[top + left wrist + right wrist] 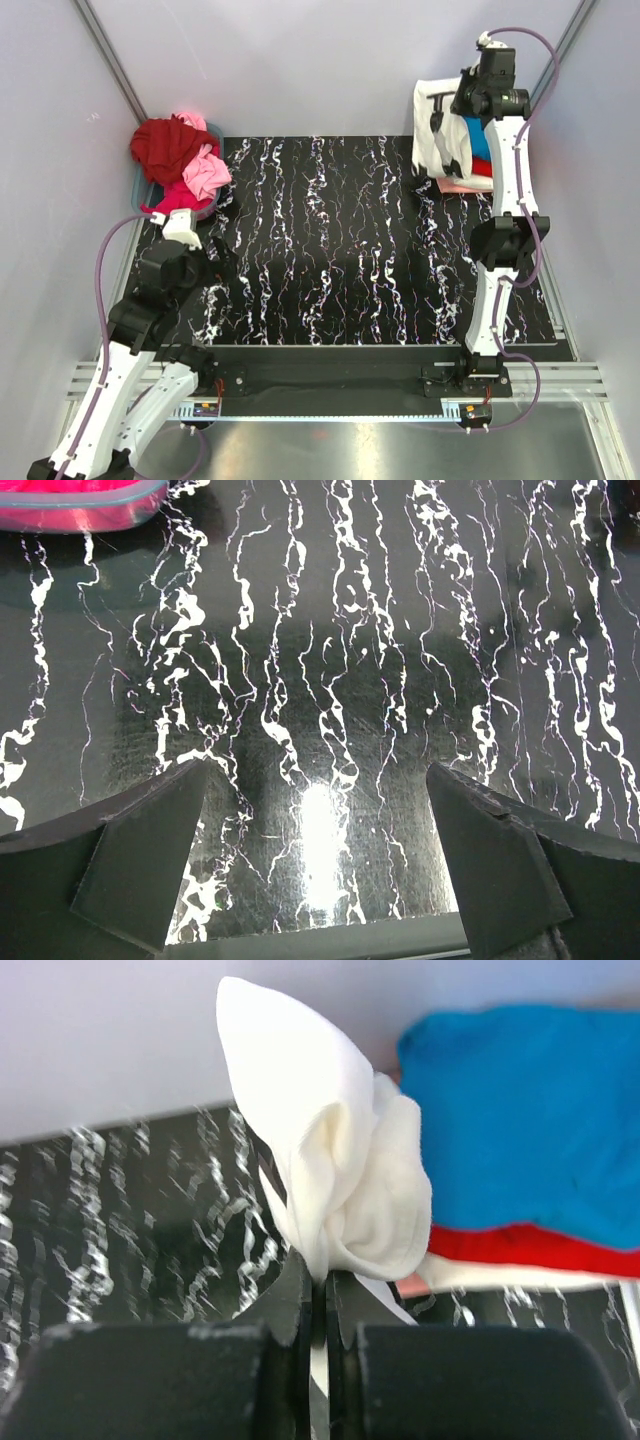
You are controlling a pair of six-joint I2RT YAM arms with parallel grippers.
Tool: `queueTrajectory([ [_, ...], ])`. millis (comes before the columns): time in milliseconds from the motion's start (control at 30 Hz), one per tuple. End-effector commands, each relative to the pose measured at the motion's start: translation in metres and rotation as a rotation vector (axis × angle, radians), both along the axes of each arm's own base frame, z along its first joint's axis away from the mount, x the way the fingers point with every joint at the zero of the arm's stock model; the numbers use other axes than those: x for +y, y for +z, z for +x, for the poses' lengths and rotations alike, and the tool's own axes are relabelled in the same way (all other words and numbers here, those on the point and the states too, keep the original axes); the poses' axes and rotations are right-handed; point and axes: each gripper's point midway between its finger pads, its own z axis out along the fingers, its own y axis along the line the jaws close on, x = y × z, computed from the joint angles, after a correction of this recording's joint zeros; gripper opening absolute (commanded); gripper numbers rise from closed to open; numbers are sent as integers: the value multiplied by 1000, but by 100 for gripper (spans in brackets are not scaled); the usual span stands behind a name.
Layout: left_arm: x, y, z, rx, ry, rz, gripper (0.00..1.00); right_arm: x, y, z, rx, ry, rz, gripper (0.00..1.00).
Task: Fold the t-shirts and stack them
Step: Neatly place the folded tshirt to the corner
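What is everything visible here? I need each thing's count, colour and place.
table: 1, black with white veins
basket: 1, blue rim, far left
dark red shirt: 1, in basket
pink shirt: 1, in basket
magenta shirt: 1, in basket
blue shirt: 1, tops far-right stack
red shirt: 1, under blue
salmon shirt: 1, stack bottom
white shirt: 1, black print, held beside stack
left gripper: 1, black, open over table
right gripper: 1, black, shut on white shirt

Setting: a robotics lab test cell. A left arm (150, 310) and a right arm (500, 250), both white, are bolted to a metal rail (330, 385) at the near edge of a black, white-veined table (330, 250). Plain pale panels (300, 60) on aluminium struts (110, 55) box it in. Purple cables (99, 300) loop off the arms.
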Motion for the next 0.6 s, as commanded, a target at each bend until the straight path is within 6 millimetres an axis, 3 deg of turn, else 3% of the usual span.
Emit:
queueTrajectory([
  [0,1,10,9,-52,3,-1,99,0,75,19,-259,23,83,0],
  [133,2,9,10,-48,14,-1,99,1,100,34,-371,24,121,0],
  [167,3,10,10,-50,17,0,99,-1,98,38,-378,14,132,0],
  [400,3,6,11,-32,18,6,99,-26,132,50,-528,-49,201,0],
  [567,5,6,11,-35,33,7,99,-27,121,56,-511,-40,220,0],
])
